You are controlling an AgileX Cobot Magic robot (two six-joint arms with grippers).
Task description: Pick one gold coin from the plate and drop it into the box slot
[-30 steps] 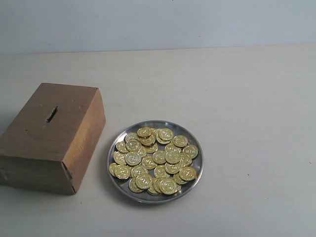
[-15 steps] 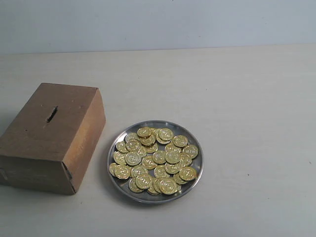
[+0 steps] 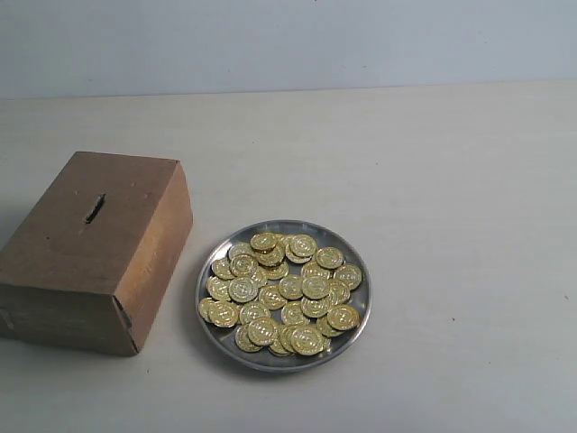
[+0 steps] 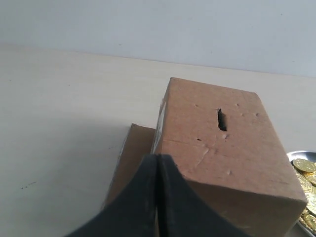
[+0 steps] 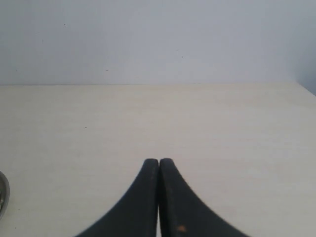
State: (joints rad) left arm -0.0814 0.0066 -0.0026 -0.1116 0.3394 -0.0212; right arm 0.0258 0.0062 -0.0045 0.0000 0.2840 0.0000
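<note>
A round silver-grey plate (image 3: pixel 353 313) near the table's middle front holds several gold coins (image 3: pixel 288 289). Left of it stands the brown box (image 3: pixel 63 262), its dark slot (image 3: pixel 95 208) in the top face. No arm shows in the exterior view. In the left wrist view my left gripper (image 4: pixel 157 159) is shut and empty, its tips in front of the box (image 4: pixel 232 153) and slot (image 4: pixel 221 119), with coins (image 4: pixel 303 166) at the frame's edge. My right gripper (image 5: pixel 158 162) is shut on nothing over bare table, the plate's rim (image 5: pixel 4 195) just showing at that frame's edge.
The pale wooden table (image 3: pixel 433 180) runs back to a plain light wall (image 3: pixel 288 41). Nothing else stands on it.
</note>
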